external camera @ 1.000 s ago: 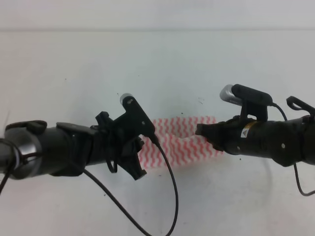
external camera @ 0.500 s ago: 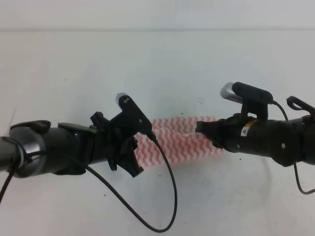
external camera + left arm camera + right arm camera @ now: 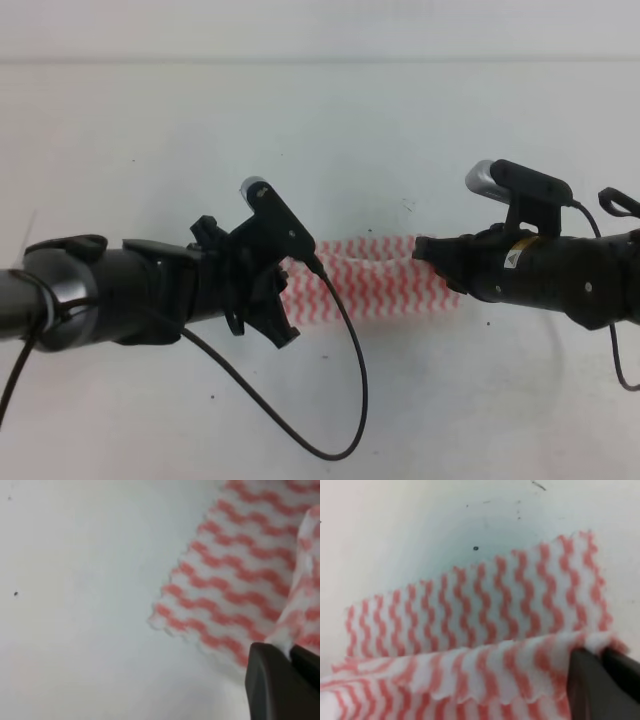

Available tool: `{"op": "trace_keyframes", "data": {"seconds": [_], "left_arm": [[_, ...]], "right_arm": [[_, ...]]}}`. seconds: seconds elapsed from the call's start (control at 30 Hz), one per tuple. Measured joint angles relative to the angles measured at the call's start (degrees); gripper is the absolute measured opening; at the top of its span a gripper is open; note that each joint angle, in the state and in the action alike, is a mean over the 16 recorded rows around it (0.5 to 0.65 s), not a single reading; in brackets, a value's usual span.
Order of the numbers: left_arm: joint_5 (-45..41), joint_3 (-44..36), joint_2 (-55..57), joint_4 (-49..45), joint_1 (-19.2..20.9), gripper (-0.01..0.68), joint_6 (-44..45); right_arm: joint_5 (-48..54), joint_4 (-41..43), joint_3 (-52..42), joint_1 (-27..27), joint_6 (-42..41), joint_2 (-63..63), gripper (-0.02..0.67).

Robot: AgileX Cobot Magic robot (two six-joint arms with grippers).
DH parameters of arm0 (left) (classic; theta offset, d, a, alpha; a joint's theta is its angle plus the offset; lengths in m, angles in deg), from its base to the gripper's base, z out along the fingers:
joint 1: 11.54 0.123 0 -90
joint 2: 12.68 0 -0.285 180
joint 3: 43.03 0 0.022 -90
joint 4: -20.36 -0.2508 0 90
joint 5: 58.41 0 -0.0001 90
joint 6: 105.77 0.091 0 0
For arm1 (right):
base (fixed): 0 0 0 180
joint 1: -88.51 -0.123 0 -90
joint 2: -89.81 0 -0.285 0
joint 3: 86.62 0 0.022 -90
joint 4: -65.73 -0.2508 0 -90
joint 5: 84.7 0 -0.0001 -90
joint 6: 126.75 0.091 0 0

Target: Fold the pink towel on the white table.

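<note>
Pink towel [image 3: 370,285] lies between my two arms on the white table [image 3: 320,130] in the high view, stretched as a striped band from 9 to 3 o'clock. My left gripper [image 3: 283,290] sits at the band's 9 o'clock end and covers it; my right gripper [image 3: 425,252] meets the 3 o'clock end near its far corner. From up here I cannot tell how either pair of jaws stands.

Through the left wrist camera, the towel fills the frame from 12 to 4 o'clock, one scalloped corner flat on the table. At 4 o'clock a raised fold of cloth runs down into the dark fingers [image 3: 272,687] of my left gripper, which are pinched narrow on that edge.

Through the right wrist camera, one layer of towel lies flat across the middle, and a second layer is doubled over it along 6 o'clock. My right fingers [image 3: 592,685] at 4 o'clock are clamped tight on that doubled edge.
</note>
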State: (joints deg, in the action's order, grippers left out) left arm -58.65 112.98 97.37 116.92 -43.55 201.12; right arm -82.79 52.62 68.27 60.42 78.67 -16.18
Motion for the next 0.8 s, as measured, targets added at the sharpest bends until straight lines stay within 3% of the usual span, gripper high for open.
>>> {"op": "trace_keyframes", "data": {"seconds": [0.8], "left_arm": [[0.99, 2.31, 1.46, 0.03, 1.33, -0.005, -0.05]], "right_arm": [[2.65, 1.23, 5.47, 0.06, -0.04, -3.18, -0.017]]}}
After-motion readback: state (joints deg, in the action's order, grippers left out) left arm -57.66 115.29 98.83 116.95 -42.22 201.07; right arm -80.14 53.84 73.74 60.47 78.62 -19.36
